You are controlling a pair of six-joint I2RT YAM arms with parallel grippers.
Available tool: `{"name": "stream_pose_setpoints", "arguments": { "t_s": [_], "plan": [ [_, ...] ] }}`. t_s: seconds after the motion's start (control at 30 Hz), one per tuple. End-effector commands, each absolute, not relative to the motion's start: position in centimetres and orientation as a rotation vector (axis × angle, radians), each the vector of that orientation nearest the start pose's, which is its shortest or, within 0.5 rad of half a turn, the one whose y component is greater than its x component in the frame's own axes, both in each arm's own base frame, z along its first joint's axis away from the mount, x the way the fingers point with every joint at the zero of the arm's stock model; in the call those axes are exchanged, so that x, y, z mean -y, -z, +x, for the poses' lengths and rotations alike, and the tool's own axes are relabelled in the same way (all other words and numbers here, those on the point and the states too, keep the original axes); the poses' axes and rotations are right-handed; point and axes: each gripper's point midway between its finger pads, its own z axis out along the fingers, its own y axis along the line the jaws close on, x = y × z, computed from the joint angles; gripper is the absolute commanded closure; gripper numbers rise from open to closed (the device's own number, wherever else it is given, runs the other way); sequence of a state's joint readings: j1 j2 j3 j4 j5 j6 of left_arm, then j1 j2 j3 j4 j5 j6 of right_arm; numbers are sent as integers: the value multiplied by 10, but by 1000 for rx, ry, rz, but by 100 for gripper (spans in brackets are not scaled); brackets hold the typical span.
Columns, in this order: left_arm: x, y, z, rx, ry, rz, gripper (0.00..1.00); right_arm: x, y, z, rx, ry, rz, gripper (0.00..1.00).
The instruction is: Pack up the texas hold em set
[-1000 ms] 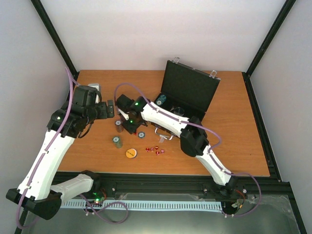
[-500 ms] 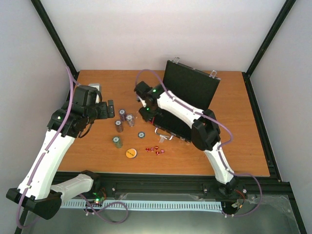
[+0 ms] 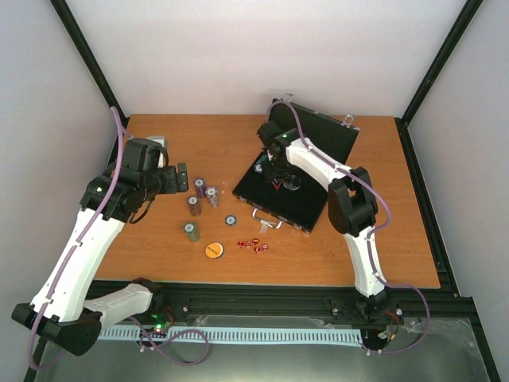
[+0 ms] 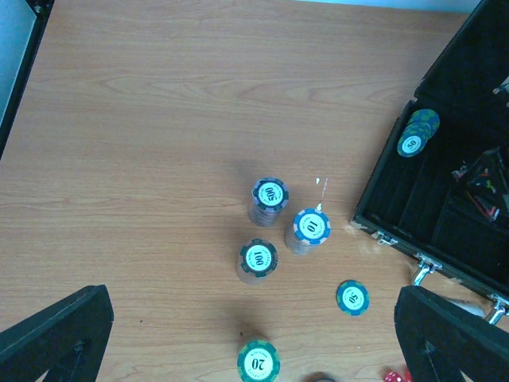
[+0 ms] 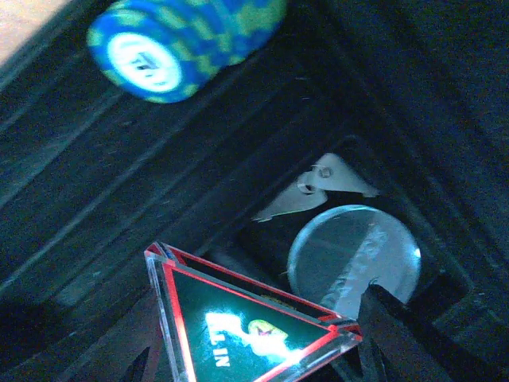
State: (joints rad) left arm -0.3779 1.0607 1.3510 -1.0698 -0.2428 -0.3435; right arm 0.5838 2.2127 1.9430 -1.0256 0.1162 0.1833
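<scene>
Right claw now over case on wooden table, pinching triangle (left claw spread)

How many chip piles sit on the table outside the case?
5: 500 stack, 10 stack, 100 stack clustered left of the case; 20 stack toward the near edge; a lone chip by the clasps. More may be hidden.

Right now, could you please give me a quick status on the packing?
Left gripper open, by loose chip stacks. Right gripper shut on triangle, over open case. Dice, orange disc not yet packed. No obstruction seen.
</scene>
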Motion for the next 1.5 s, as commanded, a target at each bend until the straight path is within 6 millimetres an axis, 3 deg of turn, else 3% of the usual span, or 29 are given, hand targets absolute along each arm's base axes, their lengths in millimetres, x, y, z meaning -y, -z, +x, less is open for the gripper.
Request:
{"name": "stream_pose_setpoints", "arguments": {
  "t_s": [0.0,0.13,0.4,0.73,1.33,1.47],
  "plan": [
    [67,-307,281,-2303,81,-72,0,-238,-87,447,-2757,-7,-428,69],
    [68,-304,284,-2315,81,-70,0,-225,-75,457,-2769,-19,-376,69],
    [73,-302,291,-2330,87,-63,0,-220,-48,466,-2800,-29,-329,69],
    [74,-302,295,-2340,79,-67,0,-214,-35,467,-2818,-1,-305,68],
    [79,-301,300,-2350,101,-72,0,-190,-53,453,-2810,92,-246,67],
    [80,-301,300,-2349,113,-75,0,-190,-49,451,-2817,86,-257,67]
  ]
}}
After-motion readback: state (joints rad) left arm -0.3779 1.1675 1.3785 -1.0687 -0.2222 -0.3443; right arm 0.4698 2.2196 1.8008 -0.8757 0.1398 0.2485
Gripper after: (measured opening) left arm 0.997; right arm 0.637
